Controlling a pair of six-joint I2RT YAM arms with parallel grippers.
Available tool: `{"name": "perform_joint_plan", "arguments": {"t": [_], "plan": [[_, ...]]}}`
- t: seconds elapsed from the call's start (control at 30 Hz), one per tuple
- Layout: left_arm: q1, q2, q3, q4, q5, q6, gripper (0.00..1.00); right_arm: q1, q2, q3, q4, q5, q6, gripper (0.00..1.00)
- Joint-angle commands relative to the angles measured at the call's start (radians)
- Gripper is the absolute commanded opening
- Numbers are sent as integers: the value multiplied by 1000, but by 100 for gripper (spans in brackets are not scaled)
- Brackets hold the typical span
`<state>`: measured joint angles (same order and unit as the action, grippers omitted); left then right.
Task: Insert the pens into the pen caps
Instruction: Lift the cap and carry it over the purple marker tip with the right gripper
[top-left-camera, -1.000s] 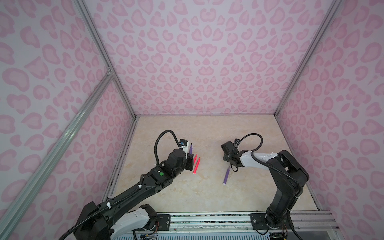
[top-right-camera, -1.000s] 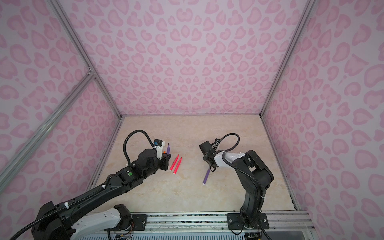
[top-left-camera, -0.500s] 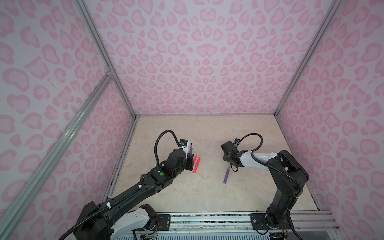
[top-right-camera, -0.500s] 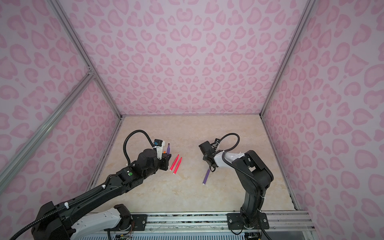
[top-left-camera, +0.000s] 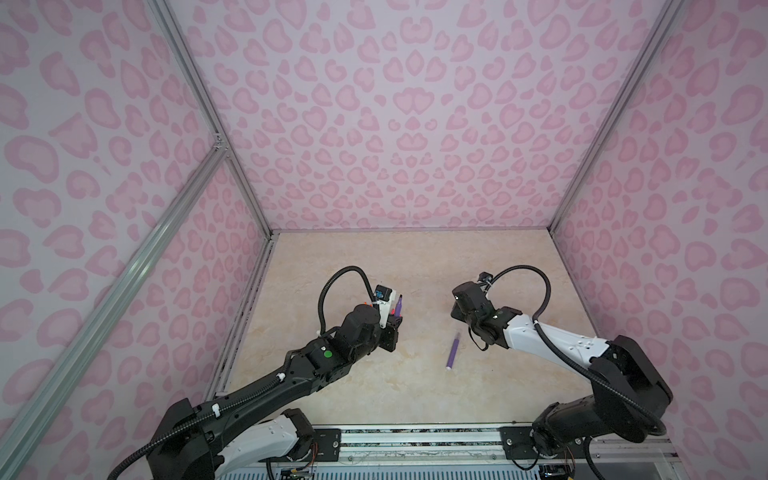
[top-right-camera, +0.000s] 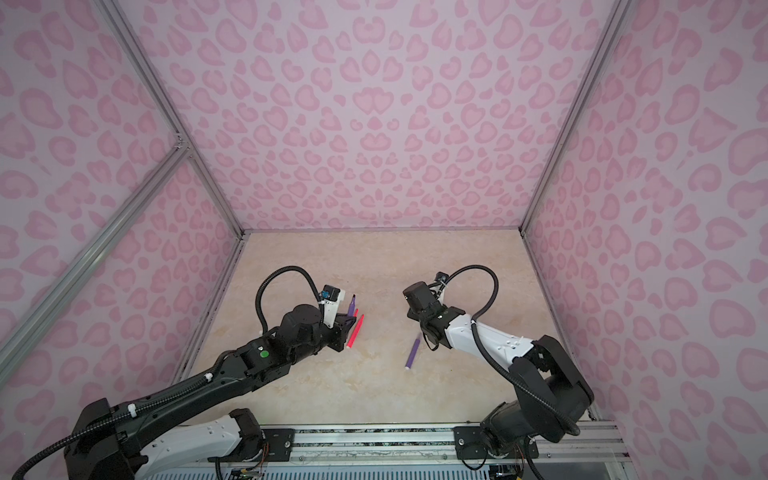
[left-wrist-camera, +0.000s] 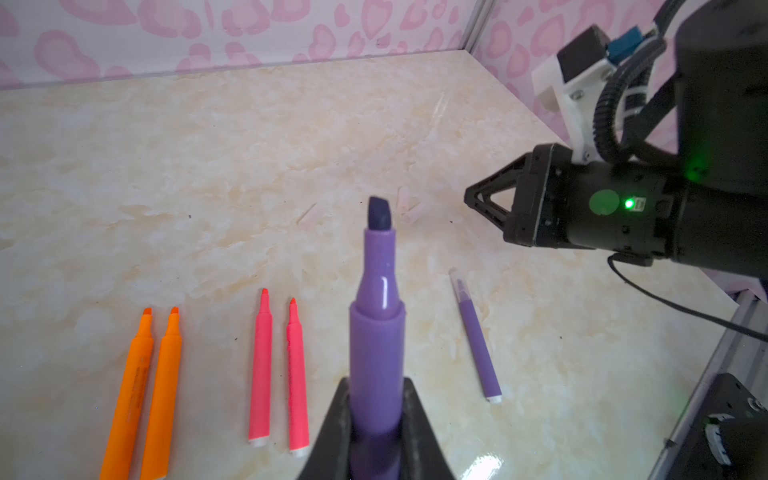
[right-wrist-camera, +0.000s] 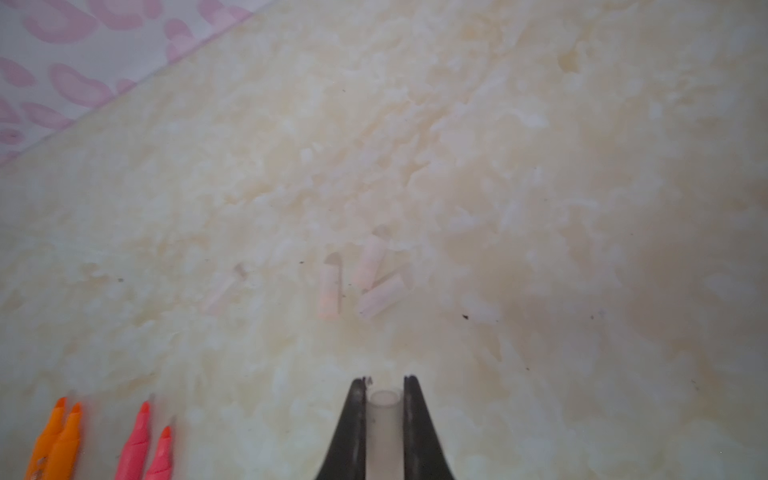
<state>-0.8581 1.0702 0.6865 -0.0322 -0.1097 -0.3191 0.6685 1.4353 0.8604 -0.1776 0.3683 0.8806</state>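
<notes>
My left gripper (left-wrist-camera: 376, 386) is shut on a purple pen (left-wrist-camera: 376, 332), whose dark chisel tip points up and away; in both top views this pen (top-left-camera: 399, 306) (top-right-camera: 352, 306) sticks out past the left wrist. My right gripper (right-wrist-camera: 385, 380) is shut on a clear pen cap (right-wrist-camera: 385, 409), open end forward, held above the table. Its fingers (left-wrist-camera: 471, 196) hang to the right of the held pen's tip. A second purple pen (top-left-camera: 452, 353) (left-wrist-camera: 478, 345) lies between the arms with a pale cap on its tip. Several loose pen caps (right-wrist-camera: 376, 291) lie ahead.
Two orange pens (left-wrist-camera: 141, 386) and two pink-red pens (left-wrist-camera: 278, 365) lie side by side on the marble table (top-left-camera: 415, 266), tips toward the back wall. One pink-red pen (top-right-camera: 355, 332) shows beside the left gripper. Patterned walls (top-left-camera: 395, 124) close in three sides; a metal rail (top-left-camera: 415, 436) runs along the front.
The right gripper's jaws have drawn in the last bit onto the cap. The right arm has clearly shifted in the top views, the left only slightly, and the purple pen on the table lies as before.
</notes>
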Motion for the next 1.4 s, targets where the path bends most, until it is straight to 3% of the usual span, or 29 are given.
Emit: {"name": "perform_joint_plan", "arguments": {"t": [0.0, 0.23, 0.4, 0.5, 0.8, 1.37], "plan": [[-23, -5, 5, 68, 39, 39, 3, 91, -49, 54, -10, 85, -21, 4], [-53, -41, -12, 99, 89, 66, 3, 241, -85, 145, 54, 137, -53, 3], [-53, -72, -28, 115, 102, 63, 3, 302, -102, 103, 225, 124, -98, 5], [-53, -72, -28, 117, 104, 64, 3, 310, -92, 122, 229, 131, -96, 0], [-53, -24, -12, 109, 93, 62, 3, 310, -99, 165, 209, 181, -112, 0], [-54, 17, 4, 100, 83, 64, 3, 372, -101, 142, 254, 156, -107, 0]]}}
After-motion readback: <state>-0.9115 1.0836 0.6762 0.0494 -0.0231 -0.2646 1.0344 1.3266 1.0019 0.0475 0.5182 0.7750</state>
